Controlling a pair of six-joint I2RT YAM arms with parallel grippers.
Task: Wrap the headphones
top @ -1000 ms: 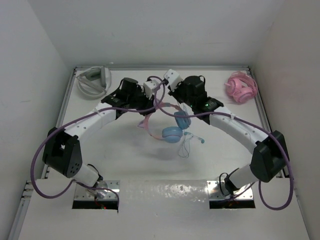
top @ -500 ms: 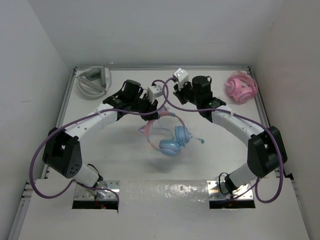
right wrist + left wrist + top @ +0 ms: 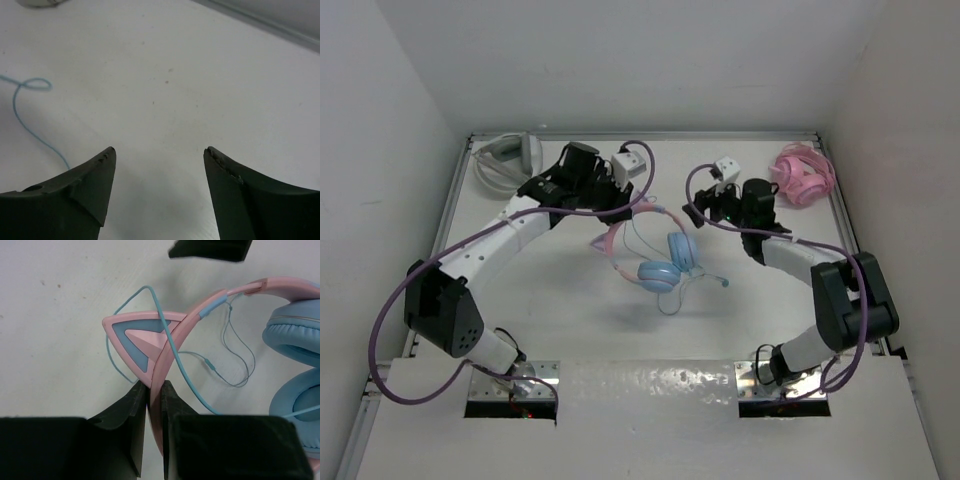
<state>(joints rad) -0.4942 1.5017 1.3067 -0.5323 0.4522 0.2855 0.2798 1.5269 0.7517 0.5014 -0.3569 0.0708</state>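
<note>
left pincer (image 3: 154, 388) gripping headphones (image 3: 660, 274), ear cups (image 3: 683, 250) pointing near-right

We're looking at a robot lab cell: a bare white table (image 3: 570, 330) boxed in by plain white walls (image 3: 650, 60) on three sides, with a metal rail (image 3: 650, 135) running round its edge. The left arm (image 3: 500, 235) and right arm (image 3: 790, 255) are bolted to metal plates (image 3: 510, 385) at the near edge, purple cables (image 3: 385, 330) looping loose off them. On the tabletop, only test pieces: headphones (image 3: 655, 255), a white set (image 3: 505, 160) and a pink set (image 3: 802, 172).
</note>
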